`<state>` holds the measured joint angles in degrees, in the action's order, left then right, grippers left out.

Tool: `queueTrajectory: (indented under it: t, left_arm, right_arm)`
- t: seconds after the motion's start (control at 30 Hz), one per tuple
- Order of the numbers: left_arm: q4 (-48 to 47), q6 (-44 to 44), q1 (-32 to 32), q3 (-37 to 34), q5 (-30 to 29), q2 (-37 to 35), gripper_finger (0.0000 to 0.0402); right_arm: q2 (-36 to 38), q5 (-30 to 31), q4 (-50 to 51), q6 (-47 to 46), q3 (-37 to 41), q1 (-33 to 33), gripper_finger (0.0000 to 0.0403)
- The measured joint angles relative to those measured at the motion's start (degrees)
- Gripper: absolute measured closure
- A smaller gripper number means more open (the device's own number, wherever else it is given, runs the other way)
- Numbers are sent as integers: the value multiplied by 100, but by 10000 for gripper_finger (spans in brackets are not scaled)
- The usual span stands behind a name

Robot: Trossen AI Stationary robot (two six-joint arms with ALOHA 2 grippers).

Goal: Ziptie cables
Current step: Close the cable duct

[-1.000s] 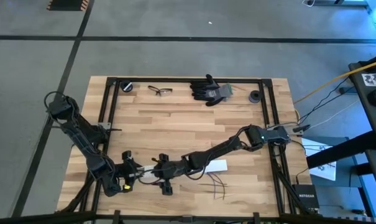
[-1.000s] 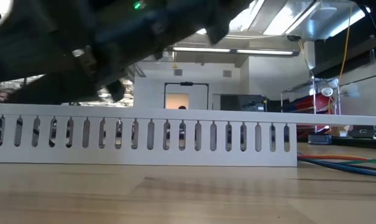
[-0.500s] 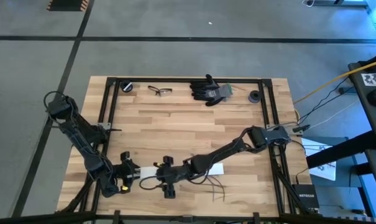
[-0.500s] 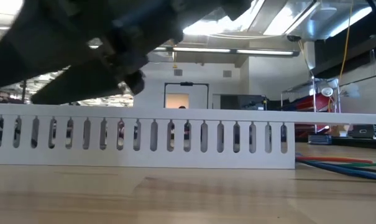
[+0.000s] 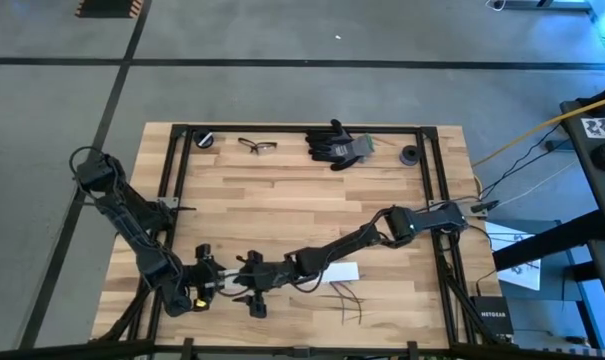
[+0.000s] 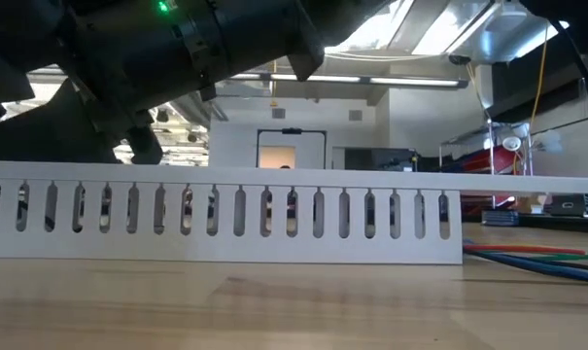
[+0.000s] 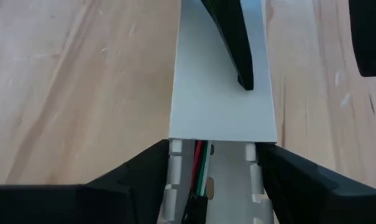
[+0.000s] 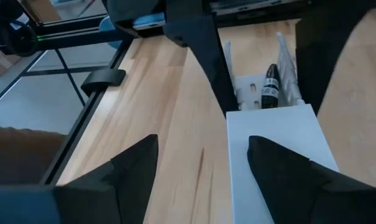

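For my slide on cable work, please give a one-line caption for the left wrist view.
Left gripper straddles a white slotted cable duct holding red, green and white wires, its flat cover ahead.

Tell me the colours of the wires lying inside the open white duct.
Red, green and black wires lie in the white slotted duct; the left wrist view shows them best.

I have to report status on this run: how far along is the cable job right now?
Done: some cables already lie inside the white slotted duct, which carries a flat cover. In hand: the left gripper and the right gripper meet at the duct's end, both part open, only the left straddling it. Left: loose cables splay on the table, and no zip tie is visible on them.
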<state>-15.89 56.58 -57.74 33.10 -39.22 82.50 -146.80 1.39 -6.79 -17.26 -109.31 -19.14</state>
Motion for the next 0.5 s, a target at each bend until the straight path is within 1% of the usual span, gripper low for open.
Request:
queueTrajectory:
  t: [0.07,0.13,0.2,0.33,0.43,0.5]
  left_arm:
    - [25,-160,63,5,181,0,167]
    - [-16,-363,124,29,528,-47,151]
    - [-169,-282,135,79,791,-183,139]
    - [-485,19,-59,158,857,-420,131]
    - [-642,222,-224,160,839,-449,136]
    - [-577,337,-290,97,761,-423,141]
  right_arm:
    - [0,-3,8,25,1,0,165]
    - [0,-13,15,33,1,11,165]
    - [-4,-8,-8,40,1,13,165]
    - [-7,-35,-20,79,1,11,165]
    - [-4,-35,-15,79,1,13,165]
    - [-4,-18,-15,79,1,11,165]
